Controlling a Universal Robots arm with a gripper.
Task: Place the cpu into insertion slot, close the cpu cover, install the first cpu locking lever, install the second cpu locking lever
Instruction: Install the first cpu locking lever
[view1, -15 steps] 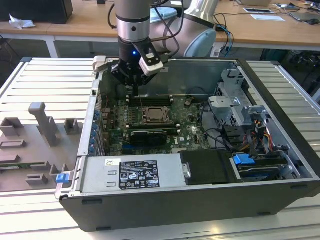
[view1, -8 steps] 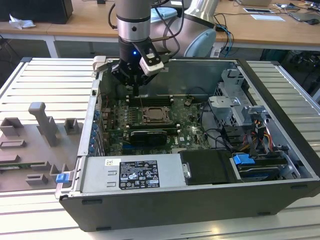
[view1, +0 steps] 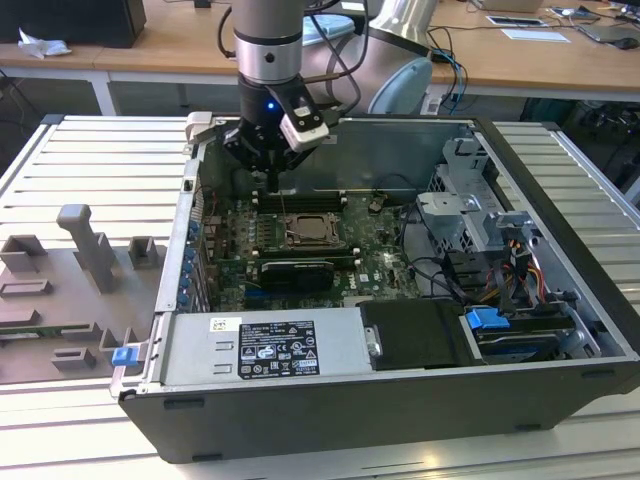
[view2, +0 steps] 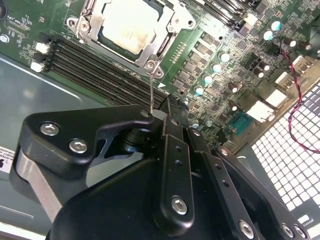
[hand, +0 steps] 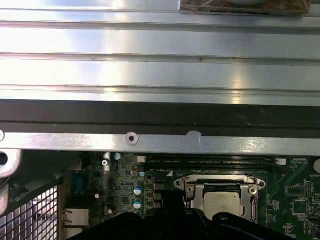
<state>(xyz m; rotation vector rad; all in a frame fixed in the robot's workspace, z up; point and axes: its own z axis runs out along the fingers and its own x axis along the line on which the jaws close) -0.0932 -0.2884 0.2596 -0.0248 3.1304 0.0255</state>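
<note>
The cpu (view2: 124, 26) lies in the insertion slot (view1: 310, 232) on the green board, its pale metal face showing in both wrist views (hand: 222, 202). The silvery cpu cover (view2: 172, 24) lies flat around it, framing the chip. One thin wire locking lever (view2: 151, 87) stands up from the socket's corner and ends right beside my fingertips. My gripper (view1: 272, 183) hangs inside the open computer case, just behind the socket near the back wall. Its fingers look closed together (view2: 167, 107), and I cannot see the lever pinched between them.
Black memory slots (view2: 100, 62) run along the socket. A labelled power supply (view1: 270, 348) sits at the case front, and a drive cage with cables (view1: 480, 250) is on the exterior view's right. A grey fixture (view1: 85, 260) lies outside the case on the ribbed table.
</note>
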